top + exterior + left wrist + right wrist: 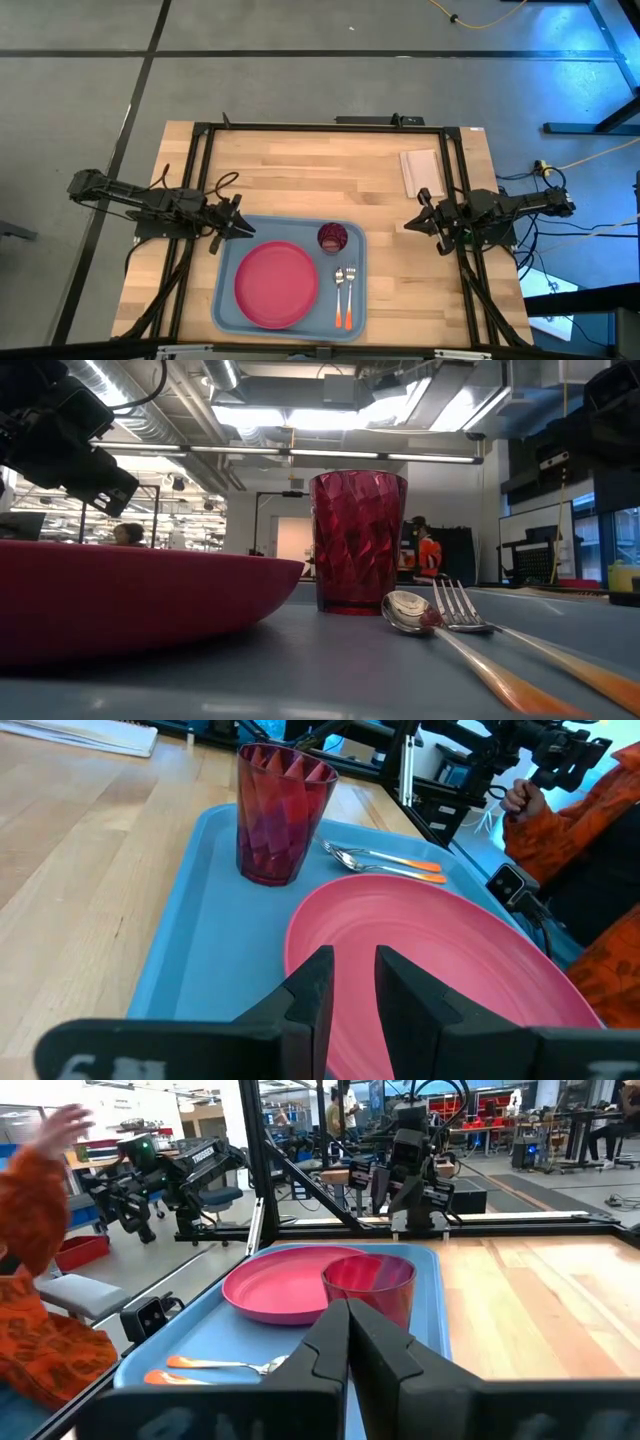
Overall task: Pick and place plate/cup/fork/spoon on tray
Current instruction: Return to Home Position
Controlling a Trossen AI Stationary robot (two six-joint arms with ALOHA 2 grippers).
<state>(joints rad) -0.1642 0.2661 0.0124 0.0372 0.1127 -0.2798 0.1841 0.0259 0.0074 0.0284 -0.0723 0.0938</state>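
The light blue tray [228, 300] lies at the table's near middle. On it rest the pink-red plate [276, 284] on its base, the dark red cup [333, 237] upright at the far right corner, and the spoon [339, 290] and fork [350, 290] side by side, orange handles toward the near edge. My left gripper [243, 226] hovers at the tray's far left corner, slightly open and empty; its wrist view shows it [352, 982] above the plate [440, 960]. My right gripper [414, 222] is shut and empty right of the tray, also in its wrist view [348, 1330].
A small pale rectangular sheet [420, 170] lies at the table's far right. A dark frame rail [320, 127] runs around the table. A person in an orange sleeve [590, 840] stands beyond the table's near side. Bare wood [300, 170] spans the far half.
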